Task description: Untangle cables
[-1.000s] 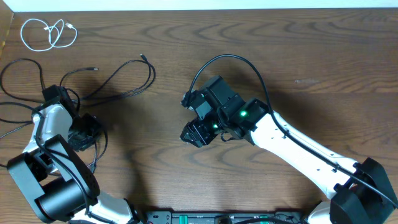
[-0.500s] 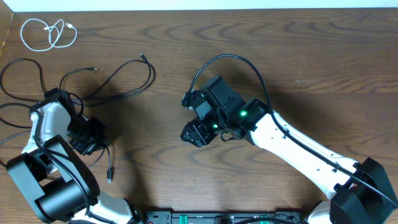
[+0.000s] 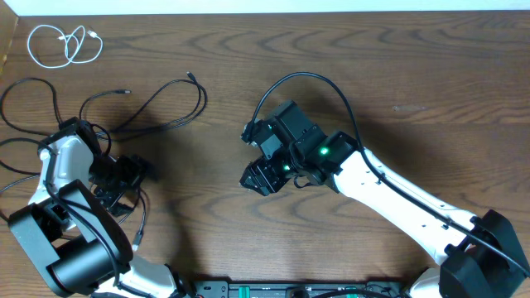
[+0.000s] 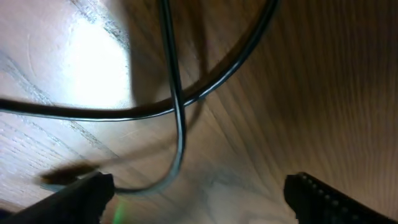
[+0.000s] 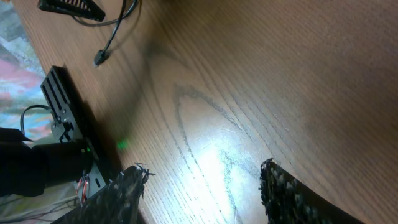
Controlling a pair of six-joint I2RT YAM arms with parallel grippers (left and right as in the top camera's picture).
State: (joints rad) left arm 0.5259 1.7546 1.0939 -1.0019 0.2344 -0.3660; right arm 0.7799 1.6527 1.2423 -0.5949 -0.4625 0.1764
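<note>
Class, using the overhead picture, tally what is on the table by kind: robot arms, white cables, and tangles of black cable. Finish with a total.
Robot arms: 2, the left arm and the right arm
White cable: 1
Tangle of black cable: 1
Total: 4

The left pincer (image 4: 198, 194) and the right pincer (image 5: 203, 186) both point downward, each with fingers spread apart.

White arm shells (image 3: 397, 194), black joints (image 3: 70, 248), looped black wire (image 3: 302, 74), green light (image 3: 325, 151).
</note>
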